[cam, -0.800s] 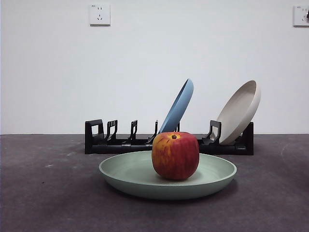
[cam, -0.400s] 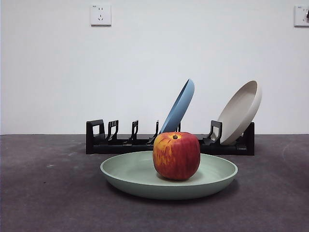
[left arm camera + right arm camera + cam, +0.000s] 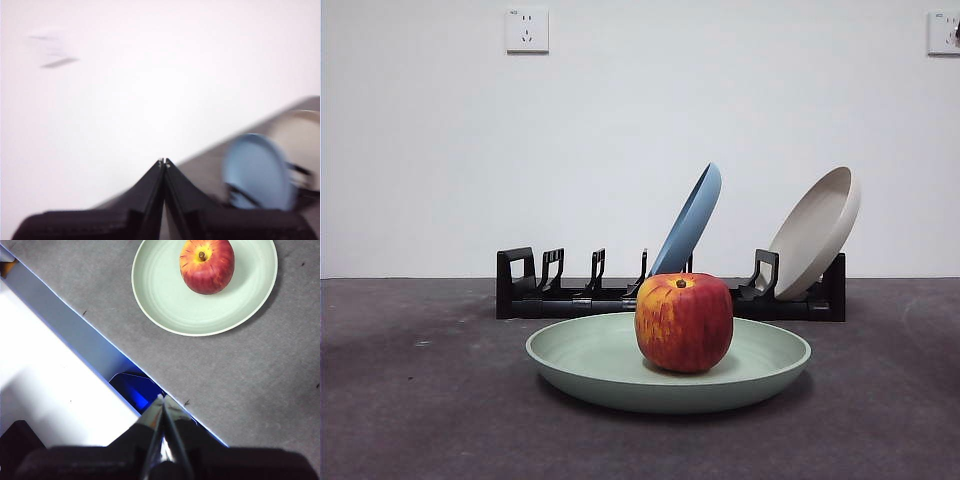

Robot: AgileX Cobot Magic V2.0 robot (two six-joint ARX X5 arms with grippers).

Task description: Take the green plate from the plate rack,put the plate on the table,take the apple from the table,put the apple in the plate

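Note:
The red apple rests in the green plate, which lies flat on the dark grey table in front of the black plate rack. The right wrist view looks down on the same apple in the plate; my right gripper is shut and empty, well away from them near the table's edge. My left gripper is shut and empty too, raised and facing the white wall. Neither arm shows in the front view.
A blue plate and a beige plate lean in the rack; the blue plate also shows blurred in the left wrist view. The rack's left slots stand vacant. A white and blue surface borders the table by my right gripper.

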